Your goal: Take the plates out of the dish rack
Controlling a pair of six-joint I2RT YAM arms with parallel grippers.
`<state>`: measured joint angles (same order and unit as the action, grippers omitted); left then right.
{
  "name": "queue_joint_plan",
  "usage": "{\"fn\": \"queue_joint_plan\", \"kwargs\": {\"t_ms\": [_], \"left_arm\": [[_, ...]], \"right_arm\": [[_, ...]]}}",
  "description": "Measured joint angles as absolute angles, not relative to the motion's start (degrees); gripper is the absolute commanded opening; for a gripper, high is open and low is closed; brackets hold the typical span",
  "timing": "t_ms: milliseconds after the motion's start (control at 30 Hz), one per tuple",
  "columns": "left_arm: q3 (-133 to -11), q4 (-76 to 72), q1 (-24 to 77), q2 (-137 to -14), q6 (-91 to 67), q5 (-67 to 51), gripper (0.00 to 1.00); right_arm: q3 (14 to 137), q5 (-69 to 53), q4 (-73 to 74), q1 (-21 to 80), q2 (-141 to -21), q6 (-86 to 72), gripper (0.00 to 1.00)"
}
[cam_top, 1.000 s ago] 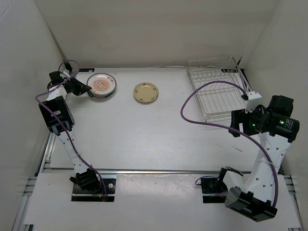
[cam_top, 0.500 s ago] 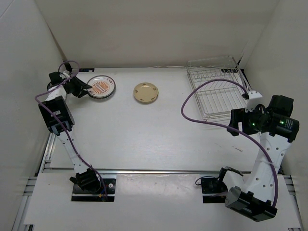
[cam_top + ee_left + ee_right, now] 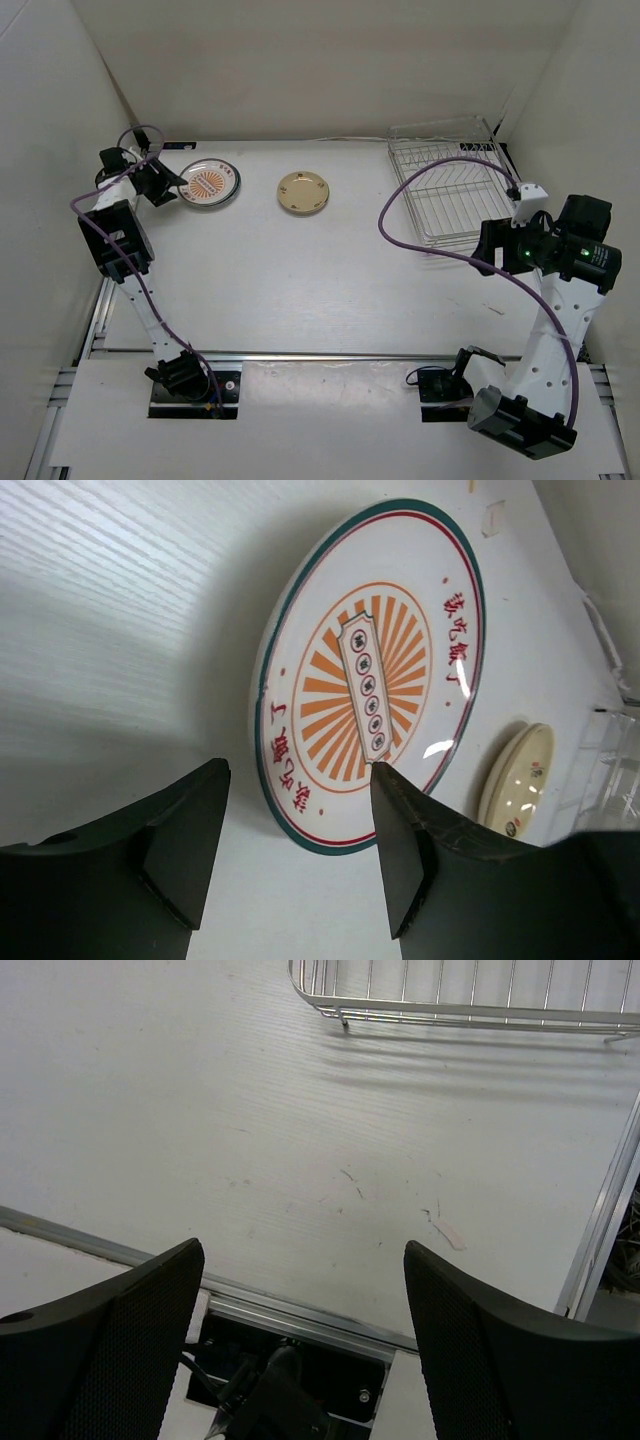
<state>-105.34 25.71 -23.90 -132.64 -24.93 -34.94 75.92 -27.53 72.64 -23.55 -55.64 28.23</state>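
Observation:
The white plate with the orange sunburst centre point(image 3: 210, 184) point(image 3: 372, 670) lies flat at the table's back left. My left gripper point(image 3: 172, 188) point(image 3: 298, 772) is open at its near rim, its fingertips point(image 3: 385, 790) either side of the edge without gripping. The tan plate point(image 3: 303, 192) point(image 3: 520, 775) lies flat to the right of it. The silver wire dish rack point(image 3: 450, 185) point(image 3: 460, 1005) stands at the back right, and I see no plate in it. My right gripper point(image 3: 488, 262) point(image 3: 305, 1250) hangs open and empty in front of the rack, over bare table.
White walls close the table in at the left, back and right. A purple cable point(image 3: 400, 215) loops over the rack's left side. The metal front rail point(image 3: 300, 1310) and the right arm's base point(image 3: 515, 420) lie below my right gripper.
My left gripper has opened and let go of the sunburst plate, which has settled flat, and has drawn back a little to the left. The right arm has barely moved.

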Motion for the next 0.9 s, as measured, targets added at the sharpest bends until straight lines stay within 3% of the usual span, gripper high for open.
{"fn": "queue_joint_plan", "kwargs": {"t_ms": [300,367,433,533,733,900], "left_arm": [[-103.5,30.1,-23.9,-127.8,-21.1,-29.3,0.77],[-103.4,31.3,-23.9,-124.3,-20.4,-29.2,0.78],[-103.3,31.8,-23.7,-118.5,-18.9,-29.1,0.82],[-100.7,31.1,-22.0,-105.9,-14.0,-27.4,0.82],[-91.1,28.5,-9.0,-77.5,-3.2,-23.6,0.93],[-80.4,30.2,-9.9,-63.4,0.0,-22.6,0.98]], "right_arm": [[75.9,-25.9,66.9,-23.6,-56.4,23.2,0.89],[76.3,-24.6,64.0,-23.6,-57.8,20.8,0.94],[77.9,-23.4,61.1,-23.6,-60.3,17.9,1.0],[83.4,-23.1,57.1,-23.6,-65.9,14.4,1.0],[94.0,-23.7,50.3,-23.5,-75.7,9.5,1.0],[98.8,-16.3,48.0,-20.4,-80.8,10.0,1.0]]}}
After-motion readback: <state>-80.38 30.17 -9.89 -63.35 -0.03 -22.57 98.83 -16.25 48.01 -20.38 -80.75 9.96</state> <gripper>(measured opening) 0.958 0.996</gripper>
